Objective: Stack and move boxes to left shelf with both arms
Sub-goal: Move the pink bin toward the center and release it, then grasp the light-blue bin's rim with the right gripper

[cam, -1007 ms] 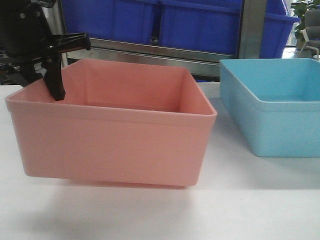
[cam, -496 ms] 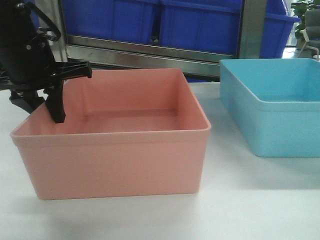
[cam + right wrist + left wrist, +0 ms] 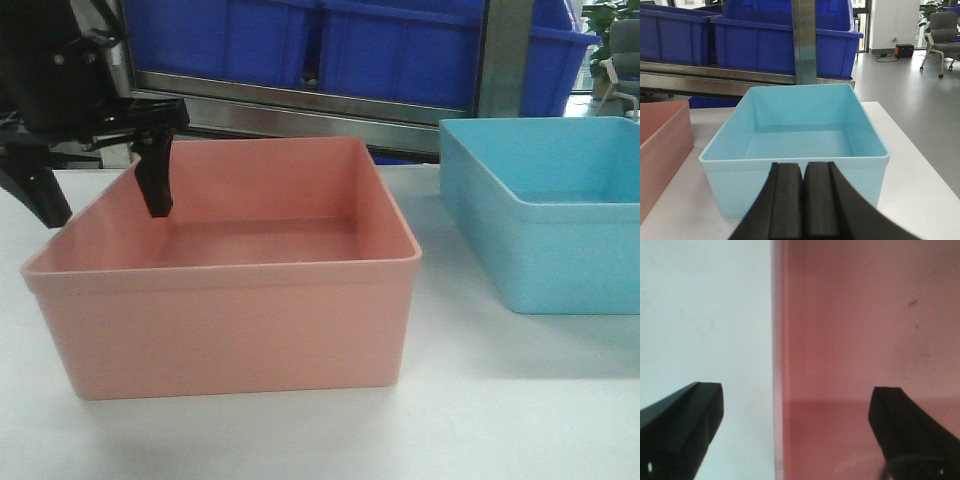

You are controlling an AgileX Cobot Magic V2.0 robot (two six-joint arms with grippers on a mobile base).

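Note:
The salmon-pink box (image 3: 230, 300) rests flat on the white table (image 3: 500, 400), with the light blue box (image 3: 560, 240) apart from it on the right. My left gripper (image 3: 105, 212) is open and straddles the pink box's left wall, one finger inside and the other outside. In the left wrist view the pink box (image 3: 865, 330) shows its rim running between the spread fingers of the left gripper (image 3: 796, 392), untouched. My right gripper (image 3: 804, 167) is shut on nothing, just in front of the blue box (image 3: 800, 135). The left shelf is out of view.
Behind the table runs a steel rack rail (image 3: 300, 100) bearing big dark blue crates (image 3: 400, 50), with an upright post (image 3: 804, 40). The table's right edge (image 3: 920, 160) drops to open floor, where an office chair (image 3: 942, 30) stands far back.
A second ago the left gripper held the pink box's left wall with the box tipped up. The box came down flat, and the gripper has since opened and let go.

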